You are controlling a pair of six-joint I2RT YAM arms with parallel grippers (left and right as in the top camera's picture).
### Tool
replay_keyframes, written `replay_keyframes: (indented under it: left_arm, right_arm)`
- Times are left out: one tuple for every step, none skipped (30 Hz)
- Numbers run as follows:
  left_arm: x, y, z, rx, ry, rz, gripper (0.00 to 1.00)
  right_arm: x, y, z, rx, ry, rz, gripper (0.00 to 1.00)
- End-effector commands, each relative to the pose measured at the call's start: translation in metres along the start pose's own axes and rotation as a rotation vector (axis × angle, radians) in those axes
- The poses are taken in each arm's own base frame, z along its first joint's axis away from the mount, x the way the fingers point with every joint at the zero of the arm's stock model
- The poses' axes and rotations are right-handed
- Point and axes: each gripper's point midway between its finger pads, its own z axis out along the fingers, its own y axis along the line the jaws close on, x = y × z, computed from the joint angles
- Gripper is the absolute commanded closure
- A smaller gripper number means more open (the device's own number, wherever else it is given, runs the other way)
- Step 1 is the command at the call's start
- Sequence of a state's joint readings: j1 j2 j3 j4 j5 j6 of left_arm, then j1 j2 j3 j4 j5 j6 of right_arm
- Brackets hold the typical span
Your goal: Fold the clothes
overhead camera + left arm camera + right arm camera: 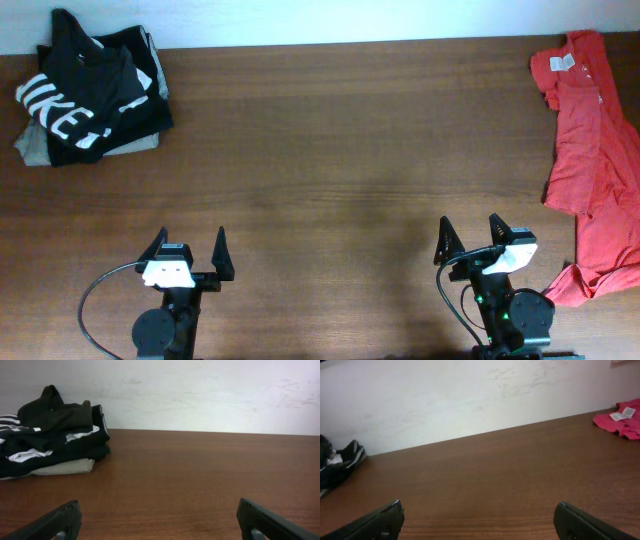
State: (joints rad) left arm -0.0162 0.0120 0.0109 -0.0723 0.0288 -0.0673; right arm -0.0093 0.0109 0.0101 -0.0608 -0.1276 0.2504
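Note:
A black T-shirt with white block letters [80,95] lies folded on top of a small pile at the table's far left corner; it also shows in the left wrist view [55,435] and at the left edge of the right wrist view [337,467]. A red-orange T-shirt [595,160] lies spread loosely along the right edge; a corner of it shows in the right wrist view [620,420]. My left gripper [188,252] is open and empty near the front edge [157,520]. My right gripper [470,238] is open and empty at the front right [477,520].
A beige garment [35,150] lies under the black shirt in the pile, also seen in the left wrist view [65,466]. The wooden table [330,150] runs to a white wall [200,390] at the back.

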Motion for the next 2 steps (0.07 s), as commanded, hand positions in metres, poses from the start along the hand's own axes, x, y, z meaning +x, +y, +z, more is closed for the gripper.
replay_keyframes:
  left_arm:
    - [0.0013, -0.0003, -0.0003, 0.004, 0.003, 0.019, 0.01]
    - [0.0013, -0.0003, -0.0003, 0.004, 0.003, 0.019, 0.01]
  right_arm:
    - [0.0024, 0.0002, -0.0001, 0.0, 0.004, -0.009, 0.01]
    - [0.0024, 0.0002, -0.0001, 0.0, 0.004, -0.009, 0.01]
